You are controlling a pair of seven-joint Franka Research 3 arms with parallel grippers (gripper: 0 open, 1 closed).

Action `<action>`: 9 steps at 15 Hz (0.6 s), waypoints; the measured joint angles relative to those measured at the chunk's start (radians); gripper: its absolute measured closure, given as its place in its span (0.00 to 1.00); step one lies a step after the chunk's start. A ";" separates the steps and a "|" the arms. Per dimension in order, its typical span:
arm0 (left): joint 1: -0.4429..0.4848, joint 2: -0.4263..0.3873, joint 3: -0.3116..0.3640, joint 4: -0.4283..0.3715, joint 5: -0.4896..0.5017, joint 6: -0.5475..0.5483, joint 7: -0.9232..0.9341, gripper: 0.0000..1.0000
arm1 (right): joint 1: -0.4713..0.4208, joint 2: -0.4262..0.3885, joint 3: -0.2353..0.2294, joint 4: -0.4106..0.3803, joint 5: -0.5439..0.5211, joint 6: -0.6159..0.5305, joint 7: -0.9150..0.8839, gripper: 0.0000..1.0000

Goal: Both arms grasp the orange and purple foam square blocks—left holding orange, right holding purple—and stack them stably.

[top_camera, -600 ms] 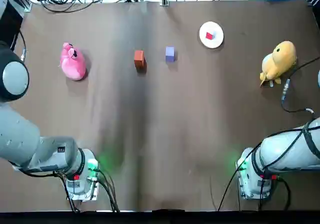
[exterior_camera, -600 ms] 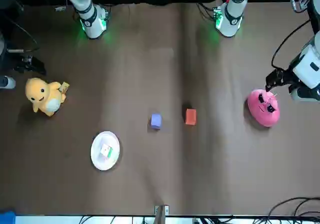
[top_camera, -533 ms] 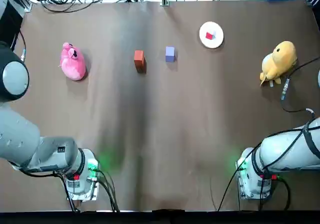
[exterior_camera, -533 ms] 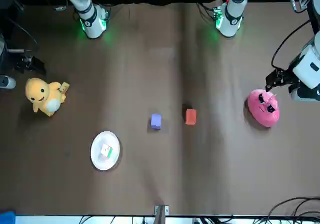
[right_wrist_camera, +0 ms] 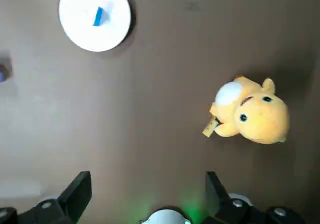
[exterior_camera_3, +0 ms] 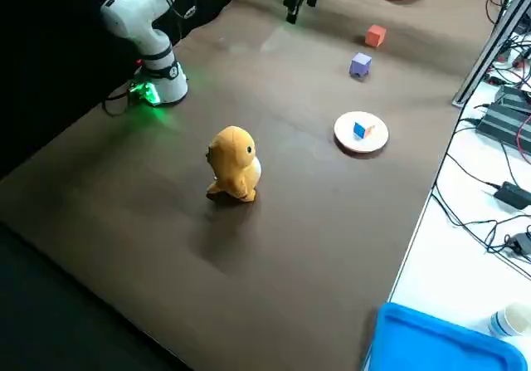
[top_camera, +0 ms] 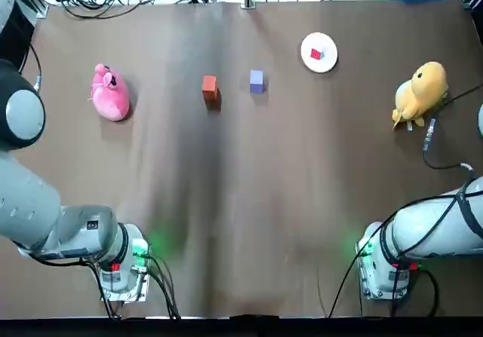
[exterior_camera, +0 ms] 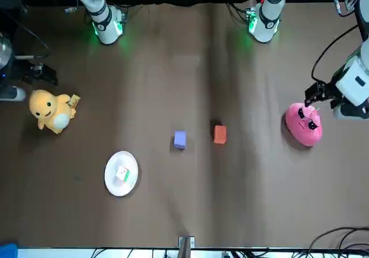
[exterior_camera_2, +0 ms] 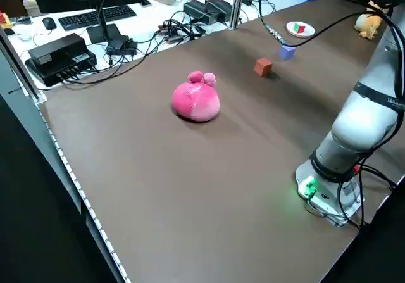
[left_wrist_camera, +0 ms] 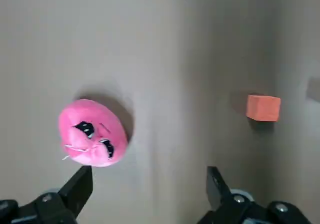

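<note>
1. The brown bench (top_camera: 241, 201) carries everything, with both arm bases at its near edge.
2. The left gripper (left_wrist_camera: 149, 176) hangs above the bench's left side, well clear of the pink plush toy (top_camera: 110, 93), fingers spread wide and holding nothing.
3. The right gripper (right_wrist_camera: 147, 179) hangs over the right side near the yellow plush toy (top_camera: 420, 90), its fingers likewise spread and empty.
4. A white plate (top_camera: 327, 59) lies toward the far edge, with a small multicoloured cube (top_camera: 316, 53) on it.
5. The orange foam block (top_camera: 210, 87) sits on the bench between the pink toy and the plate.
6. The purple foam block (top_camera: 256, 81) rests beside the orange one on the plate's side, a gap between them, neither stacked.
</note>
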State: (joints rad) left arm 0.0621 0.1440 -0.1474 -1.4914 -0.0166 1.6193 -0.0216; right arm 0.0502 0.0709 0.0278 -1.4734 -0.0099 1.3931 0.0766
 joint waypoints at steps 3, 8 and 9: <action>-0.013 0.056 -0.001 0.016 -0.030 0.015 0.003 0.00 | 0.059 0.000 0.002 -0.003 0.017 0.018 0.006 0.00; -0.072 0.133 -0.020 0.037 -0.144 0.019 0.002 0.00 | 0.193 0.068 0.004 -0.027 0.033 0.187 0.137 0.00; -0.069 0.136 -0.019 0.039 -0.214 -0.012 0.002 0.00 | 0.227 0.096 0.005 -0.030 0.036 0.225 0.186 0.00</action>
State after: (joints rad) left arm -0.0065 0.2797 -0.1660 -1.4523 -0.2306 1.6073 -0.0193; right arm 0.2771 0.1666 0.0324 -1.5038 0.0259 1.6179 0.2623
